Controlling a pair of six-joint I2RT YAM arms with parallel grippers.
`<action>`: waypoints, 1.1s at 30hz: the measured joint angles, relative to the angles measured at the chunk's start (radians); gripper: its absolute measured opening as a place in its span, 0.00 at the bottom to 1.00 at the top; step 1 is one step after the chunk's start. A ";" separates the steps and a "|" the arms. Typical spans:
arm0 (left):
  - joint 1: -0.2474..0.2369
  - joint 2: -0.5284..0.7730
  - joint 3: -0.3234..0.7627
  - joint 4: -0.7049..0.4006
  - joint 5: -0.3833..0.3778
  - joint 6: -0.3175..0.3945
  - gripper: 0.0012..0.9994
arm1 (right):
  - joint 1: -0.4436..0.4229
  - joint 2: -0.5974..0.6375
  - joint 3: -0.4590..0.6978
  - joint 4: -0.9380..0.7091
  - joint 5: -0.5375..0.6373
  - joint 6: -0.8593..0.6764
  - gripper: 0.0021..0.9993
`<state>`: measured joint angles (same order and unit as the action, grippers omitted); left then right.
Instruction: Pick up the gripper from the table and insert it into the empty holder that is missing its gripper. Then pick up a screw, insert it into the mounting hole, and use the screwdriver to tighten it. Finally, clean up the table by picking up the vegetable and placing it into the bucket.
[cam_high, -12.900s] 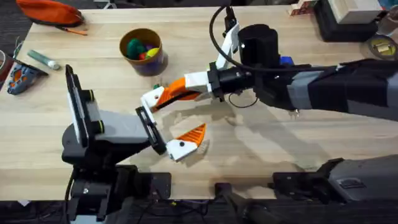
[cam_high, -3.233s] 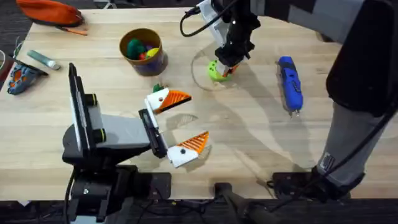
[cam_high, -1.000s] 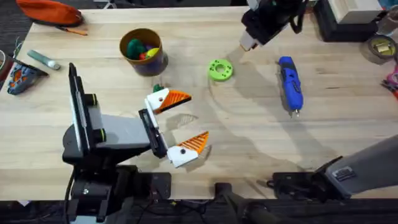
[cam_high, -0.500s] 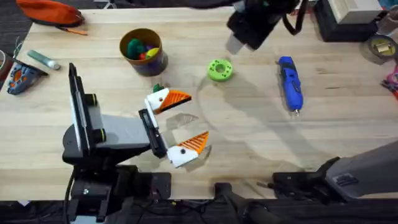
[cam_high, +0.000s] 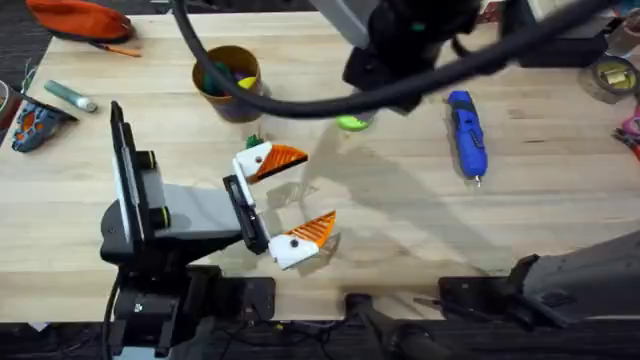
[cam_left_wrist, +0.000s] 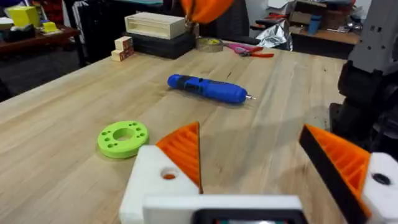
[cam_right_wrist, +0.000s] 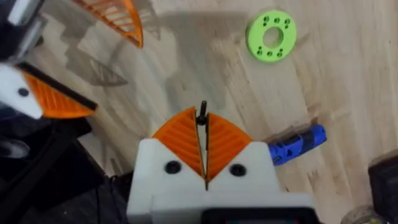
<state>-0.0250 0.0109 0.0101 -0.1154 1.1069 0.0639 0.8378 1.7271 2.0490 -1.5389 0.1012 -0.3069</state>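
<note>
Wooden tabletop bears no legible writing; right tool (cam_right_wrist: 203, 144) pinches a screw (cam_right_wrist: 202, 116), left tool (cam_high: 278, 200) released.

The left hand (cam_high: 272, 205) has white angular mounts with orange ribbed wedge pads and dark screw spots, on a black-and-grey arm. The right hand (cam_right_wrist: 204, 144) looks alike; its arm seems dark, trailing a black cable.

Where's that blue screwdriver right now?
In the overhead view the blue screwdriver lies flat on the table's right side, right of the lime-green disc, with neither gripper touching it.
</note>
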 joint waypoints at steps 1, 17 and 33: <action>0.000 0.000 0.000 0.000 0.000 0.000 0.99 | 0.003 0.000 0.014 -0.017 0.000 0.000 0.00; 0.000 0.000 0.000 0.000 0.000 0.000 0.99 | 0.093 0.001 0.067 -0.021 0.000 0.007 0.00; 0.000 0.000 0.000 0.000 0.000 0.000 0.99 | 0.178 0.188 0.229 -0.036 0.000 -0.017 0.00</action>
<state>-0.0250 0.0109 0.0101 -0.1151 1.1069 0.0642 1.0154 1.9153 2.2781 -1.5753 0.1013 -0.3237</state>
